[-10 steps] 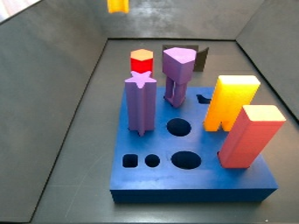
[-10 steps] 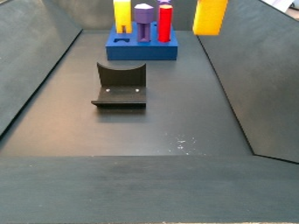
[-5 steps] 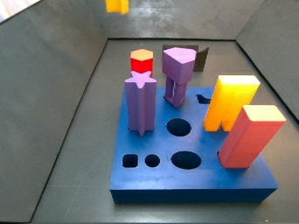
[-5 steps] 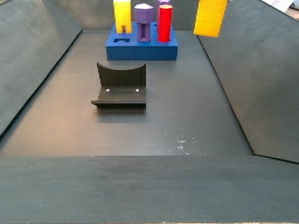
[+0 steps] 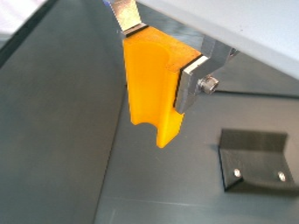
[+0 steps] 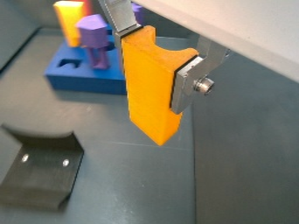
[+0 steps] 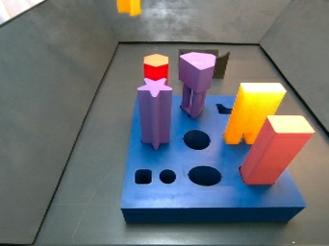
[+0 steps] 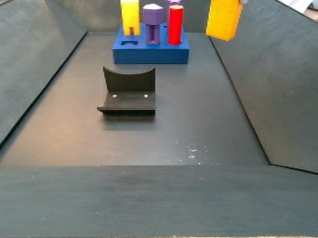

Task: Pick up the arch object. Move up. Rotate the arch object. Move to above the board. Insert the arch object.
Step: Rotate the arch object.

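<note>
Both wrist views show the gripper (image 5: 158, 48) pinching the arch object (image 5: 156, 92) between its two silver finger plates (image 6: 187, 80), one on each side of the orange block. The block hangs below the fingers, clear of the floor, and a wrist view shows a notch cut into its lower end. The same piece appears at the upper edge of a side view (image 7: 129, 6) and, larger, near the upper edge of a side view (image 8: 225, 19), lifted well above the floor; the gripper itself cannot be made out in either.

The board (image 7: 167, 197) rests on the dark floor. Its top face carries a round hole (image 7: 197, 139), an oval hole (image 7: 206, 176) and two small holes near the front edge. Standing in it are a purple star-topped post (image 7: 154, 113), a red post with a yellow band (image 7: 156, 67), a purple post (image 7: 197, 79), a big orange block with yellow top (image 7: 253, 112) and a salmon block (image 7: 278, 149).

The fixture (image 8: 129, 89) stands on the floor between the board (image 8: 151, 51) and the camera, apart from the held piece.
</note>
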